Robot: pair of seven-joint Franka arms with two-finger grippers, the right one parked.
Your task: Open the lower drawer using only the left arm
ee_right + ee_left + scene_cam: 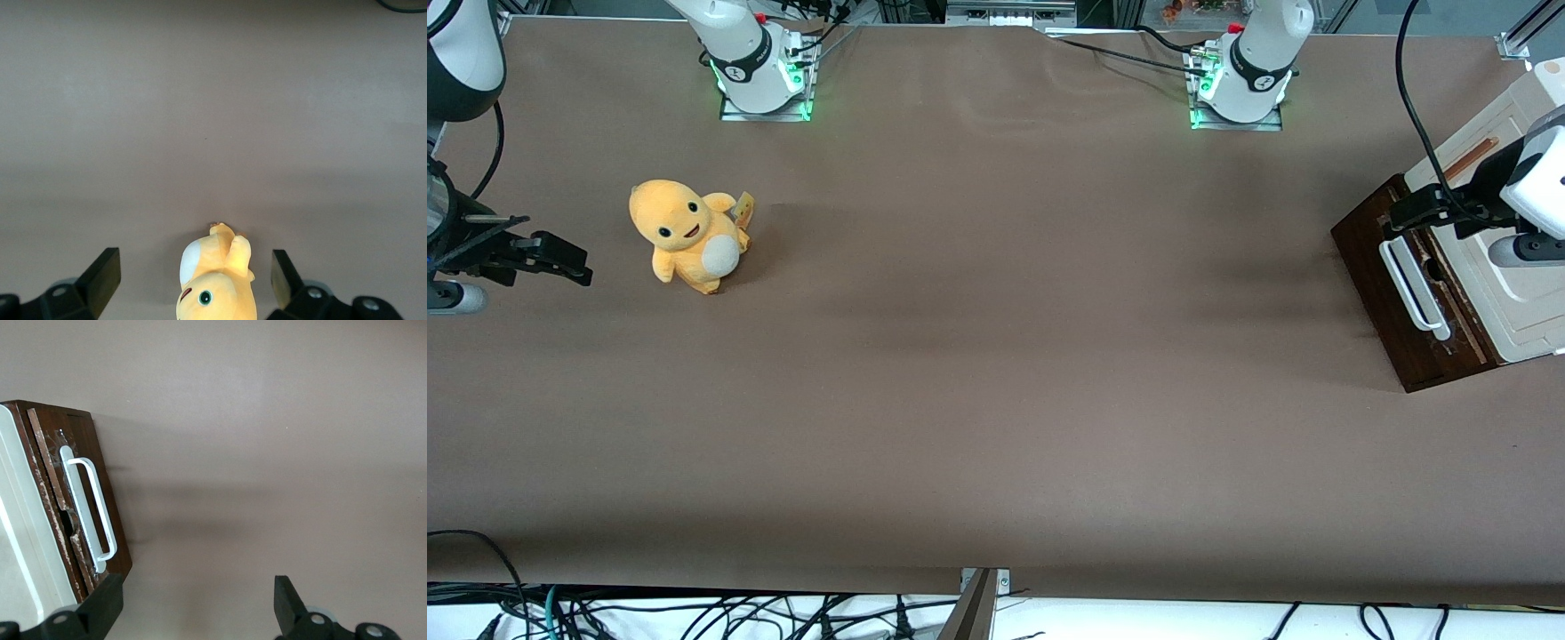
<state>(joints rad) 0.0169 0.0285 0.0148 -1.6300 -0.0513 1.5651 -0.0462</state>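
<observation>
The lower drawer (1392,284) sits at the working arm's end of the table, its dark brown wooden front carrying a long white bar handle (1412,286), and you can see it is drawn out only a little from the cream-white cabinet (1507,293) above it. Your gripper (1412,212) on the left arm (1534,182) hangs above the end of that handle farther from the front camera, close to the drawer front but not gripping anything. In the wrist view the gripper (199,600) has its two black fingers (103,603) spread wide apart, with bare table between them; one finger overlaps the corner of the drawer front (100,493), and the handle (90,513) lies just beside it, untouched. A narrow gap with worn pale edges shows between the drawer front and the cabinet (20,540). The brown table (996,356) stretches away from the drawer. Well apart, toward the parked arm's end, a yellow plush toy (687,234) with a white belly stands upright on the table.
</observation>
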